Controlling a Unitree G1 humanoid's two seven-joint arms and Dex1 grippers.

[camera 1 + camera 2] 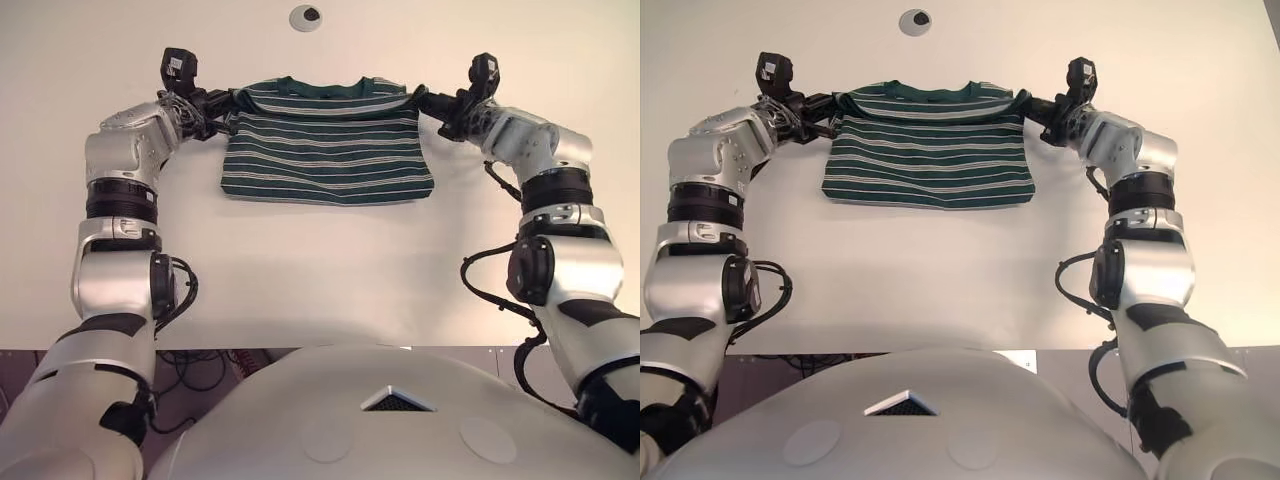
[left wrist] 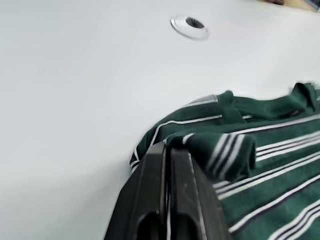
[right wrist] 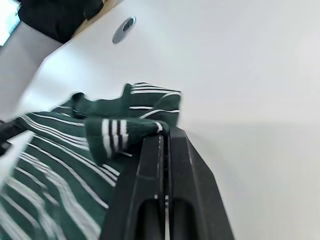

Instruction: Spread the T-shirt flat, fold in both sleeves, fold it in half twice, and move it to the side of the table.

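Note:
A dark green T-shirt (image 1: 328,145) with white stripes lies on the white table (image 1: 320,270) at the far middle, collar away from me, sleeves tucked in. My left gripper (image 1: 228,101) is shut on the T-shirt's left shoulder corner (image 2: 220,150). At the opposite shoulder corner (image 3: 125,131), my right gripper (image 1: 422,98) is shut on the cloth. Both corners are raised slightly, bunched at the fingertips. In each wrist view the two black fingers (image 2: 167,195) (image 3: 162,190) press together.
A round grey cable grommet (image 1: 306,17) sits in the table beyond the collar. Bare tabletop stretches on both sides of the shirt and toward me, up to the near edge (image 1: 300,346).

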